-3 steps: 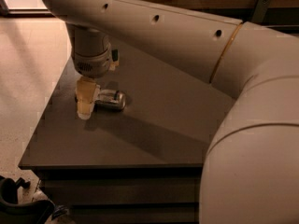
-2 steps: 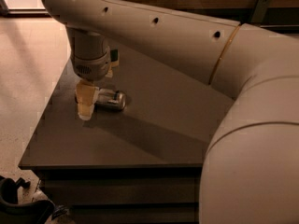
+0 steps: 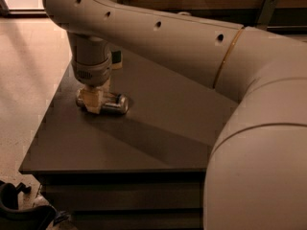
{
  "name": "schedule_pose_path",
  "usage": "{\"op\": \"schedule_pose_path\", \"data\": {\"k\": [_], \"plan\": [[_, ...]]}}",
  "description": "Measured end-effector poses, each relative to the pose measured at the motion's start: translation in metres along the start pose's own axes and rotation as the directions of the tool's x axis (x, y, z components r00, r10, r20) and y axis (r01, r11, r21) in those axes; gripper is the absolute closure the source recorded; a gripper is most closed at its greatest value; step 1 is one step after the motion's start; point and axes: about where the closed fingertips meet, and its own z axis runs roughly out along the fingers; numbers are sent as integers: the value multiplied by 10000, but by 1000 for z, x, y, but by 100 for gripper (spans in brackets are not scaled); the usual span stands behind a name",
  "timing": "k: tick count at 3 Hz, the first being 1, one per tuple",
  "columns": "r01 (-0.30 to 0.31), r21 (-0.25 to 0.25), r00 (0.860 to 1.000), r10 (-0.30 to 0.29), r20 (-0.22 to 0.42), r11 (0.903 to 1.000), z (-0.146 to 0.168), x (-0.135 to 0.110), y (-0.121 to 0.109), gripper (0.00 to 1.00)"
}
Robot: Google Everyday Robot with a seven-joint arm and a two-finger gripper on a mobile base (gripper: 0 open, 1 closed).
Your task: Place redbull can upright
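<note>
The redbull can point(image 3: 116, 104) is a slim silver can lying on its side on the dark table point(image 3: 158, 128), near the left part of the top. Its shiny end faces right. My gripper point(image 3: 92, 101) hangs straight down from the wrist point(image 3: 91, 63) and sits over the left part of the can, low at the table surface. A bit of the can shows on the gripper's left side too. The middle of the can is hidden behind the gripper.
The table's left edge point(image 3: 48, 114) drops off to the pale floor point(image 3: 29, 71). My big arm point(image 3: 192, 42) spans the right side of the view. A dark object point(image 3: 19, 214) lies on the floor at bottom left.
The gripper has moved a little lower, over the can's left part. The can lies in the same spot.
</note>
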Motion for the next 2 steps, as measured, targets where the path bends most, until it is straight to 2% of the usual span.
{"op": "schedule_pose_path", "data": {"k": [1, 2], "plan": [[7, -1, 10000, -7, 9, 10000, 1, -1, 0, 91], [13, -2, 10000, -13, 16, 10000, 2, -1, 0, 100]]}}
